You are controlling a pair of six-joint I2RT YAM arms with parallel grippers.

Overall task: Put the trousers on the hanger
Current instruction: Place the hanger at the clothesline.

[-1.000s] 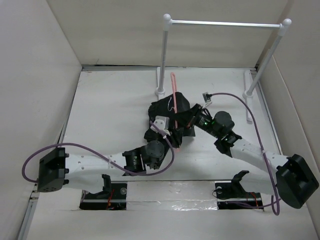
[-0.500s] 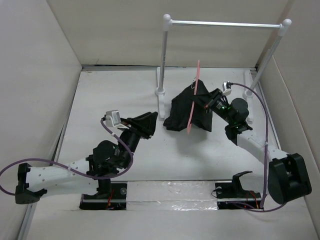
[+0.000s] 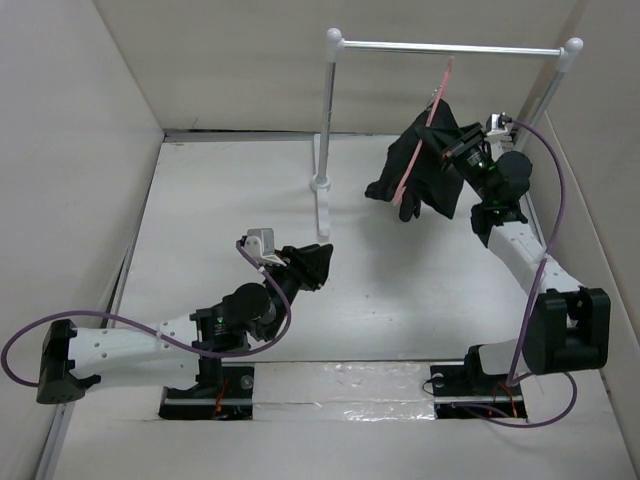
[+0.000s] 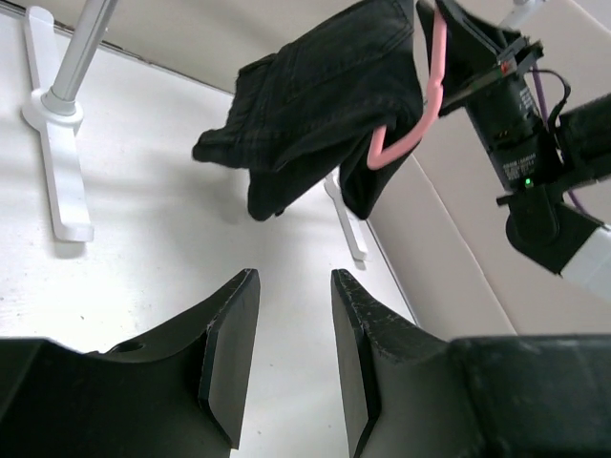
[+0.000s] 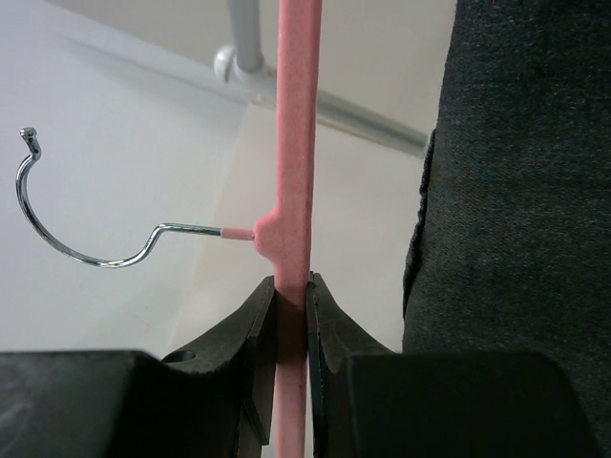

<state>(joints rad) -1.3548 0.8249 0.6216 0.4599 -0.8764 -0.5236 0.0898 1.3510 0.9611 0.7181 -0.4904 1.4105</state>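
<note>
The black trousers (image 3: 415,170) hang bunched over the pink hanger (image 3: 424,130), held up in the air near the rail's middle. My right gripper (image 3: 452,152) is shut on the hanger's pink bar (image 5: 292,191); its silver hook (image 5: 67,239) points left and the trousers (image 5: 520,191) hang at the right. My left gripper (image 3: 318,262) is open and empty, well above the table. In the left wrist view its fingers (image 4: 229,353) frame bare table, with the trousers (image 4: 315,95) and hanger (image 4: 420,114) high ahead.
The white-and-silver rail (image 3: 450,47) stands at the back on two posts with white feet (image 3: 322,200). Cardboard walls close in the left, right and back. A purple cable (image 3: 548,170) loops off the right arm.
My right gripper has lifted the hanger and trousers up and to the right, close to the rail. My left arm has drawn back from the trousers and now points at the middle of the table.
</note>
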